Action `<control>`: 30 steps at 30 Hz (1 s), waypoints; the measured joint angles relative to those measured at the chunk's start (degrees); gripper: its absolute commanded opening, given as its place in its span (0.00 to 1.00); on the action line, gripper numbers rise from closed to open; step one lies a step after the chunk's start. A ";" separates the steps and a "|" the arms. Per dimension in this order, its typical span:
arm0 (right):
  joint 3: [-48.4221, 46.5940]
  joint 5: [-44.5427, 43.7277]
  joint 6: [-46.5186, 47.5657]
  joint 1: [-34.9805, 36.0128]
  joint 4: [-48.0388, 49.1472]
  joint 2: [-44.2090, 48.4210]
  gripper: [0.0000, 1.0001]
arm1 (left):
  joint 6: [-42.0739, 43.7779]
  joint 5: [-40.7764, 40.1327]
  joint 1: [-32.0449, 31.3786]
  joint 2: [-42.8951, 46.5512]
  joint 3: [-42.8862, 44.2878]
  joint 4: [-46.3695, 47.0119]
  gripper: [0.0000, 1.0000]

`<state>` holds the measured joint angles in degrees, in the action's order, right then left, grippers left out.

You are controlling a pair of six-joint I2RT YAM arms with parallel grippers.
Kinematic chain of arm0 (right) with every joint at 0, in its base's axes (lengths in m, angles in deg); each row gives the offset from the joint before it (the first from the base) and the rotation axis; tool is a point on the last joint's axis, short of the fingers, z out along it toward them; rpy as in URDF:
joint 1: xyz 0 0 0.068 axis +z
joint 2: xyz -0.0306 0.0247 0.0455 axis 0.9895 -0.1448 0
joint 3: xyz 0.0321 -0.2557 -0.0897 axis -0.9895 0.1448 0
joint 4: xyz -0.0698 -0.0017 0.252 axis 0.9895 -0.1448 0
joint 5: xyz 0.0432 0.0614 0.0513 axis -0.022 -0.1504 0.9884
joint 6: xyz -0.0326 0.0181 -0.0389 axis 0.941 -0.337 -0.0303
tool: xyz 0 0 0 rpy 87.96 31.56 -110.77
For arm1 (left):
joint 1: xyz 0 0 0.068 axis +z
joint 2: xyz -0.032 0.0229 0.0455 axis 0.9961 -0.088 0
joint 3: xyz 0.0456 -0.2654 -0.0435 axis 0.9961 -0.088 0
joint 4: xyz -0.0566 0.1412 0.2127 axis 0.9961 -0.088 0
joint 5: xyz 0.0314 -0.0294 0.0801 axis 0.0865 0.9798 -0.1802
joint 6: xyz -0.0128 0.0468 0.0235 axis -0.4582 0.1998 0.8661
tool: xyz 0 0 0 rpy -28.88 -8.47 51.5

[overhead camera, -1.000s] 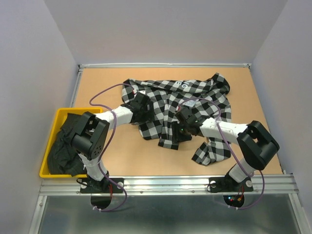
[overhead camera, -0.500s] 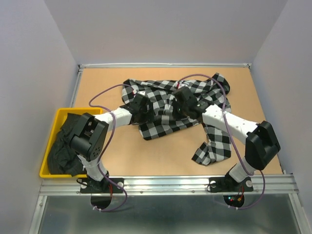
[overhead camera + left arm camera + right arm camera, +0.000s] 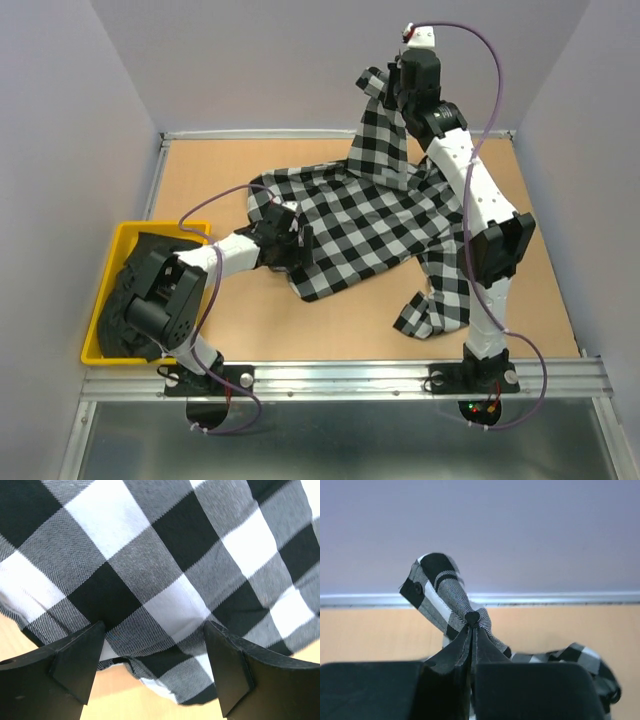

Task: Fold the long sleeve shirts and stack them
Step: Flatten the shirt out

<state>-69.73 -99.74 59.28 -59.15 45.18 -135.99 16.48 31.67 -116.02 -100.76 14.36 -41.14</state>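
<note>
The checked shirt (image 3: pixel 370 215) lies spread across the middle of the table (image 3: pixel 250 325). It is soft woven cloth in large black, white and grey squares with a fine twill grain. The right gripper (image 3: pixel 471 630) is clamped tight on a bunched fold of this shirt, high above the table's far edge, and the cloth hangs in a narrow drape. The left gripper (image 3: pixel 154 630) stands wide apart over the shirt's near hem, its wedge-shaped black fingers holding nothing. The black shirt (image 3: pixel 125 300) sits crumpled in the yellow bin (image 3: pixel 128 230).
</note>
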 measured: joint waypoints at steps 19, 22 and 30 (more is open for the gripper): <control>-7.10 3.28 24.57 -1.46 42.88 -10.60 0.17 | 0.55 9.29 0.00 6.40 -5.51 -3.23 0.92; -5.90 5.05 25.44 -1.49 45.75 -11.96 0.39 | 0.31 9.66 0.00 6.67 -5.51 -4.07 0.93; 5.73 6.64 21.24 -1.46 41.88 -11.74 0.77 | -1.38 7.28 0.07 6.73 -3.82 -8.66 0.95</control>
<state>-64.00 -93.10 80.53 -60.62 87.06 -147.73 15.10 38.95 -115.96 -94.03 10.54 -49.80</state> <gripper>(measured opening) 0.738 0.949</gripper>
